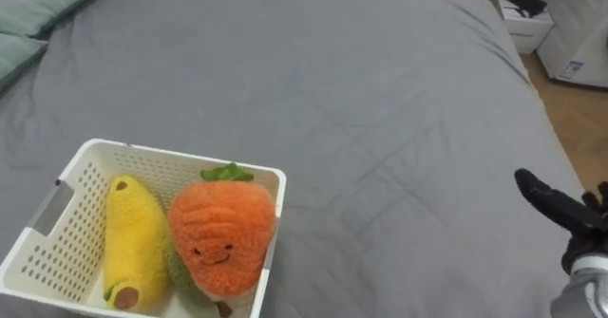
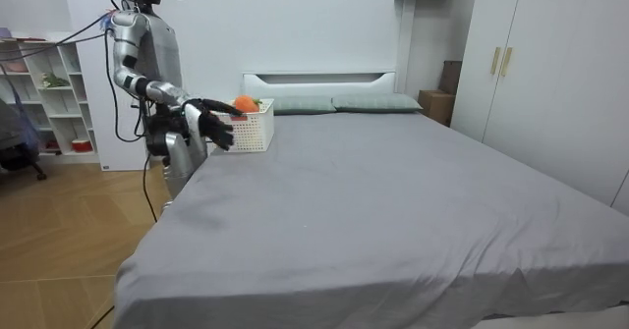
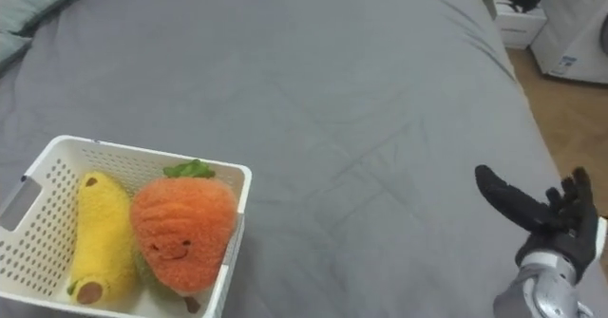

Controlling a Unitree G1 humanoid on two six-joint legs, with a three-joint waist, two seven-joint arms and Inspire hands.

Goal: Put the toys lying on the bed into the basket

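Already the yellow banana plush (image 1: 133, 252) and orange plush (image 1: 220, 237) lie in the white basket (image 1: 180, 157) on the grey bed (image 1: 380, 119), pillows (image 1: 38, 5) to its left. My right robot hand (image 3: 556, 225) hangs open and empty, well apart, at the bed's edge

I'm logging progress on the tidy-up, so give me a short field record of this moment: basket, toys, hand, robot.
basket: white basket on the grey bed, lower left in the eye views
toys in basket: yellow banana plush and orange plush with green leaves, side by side
right hand: right hand open, fingers straight, holding nothing, near the bed's right edge, apart from the basket
robot: stands at the bedside by the basket
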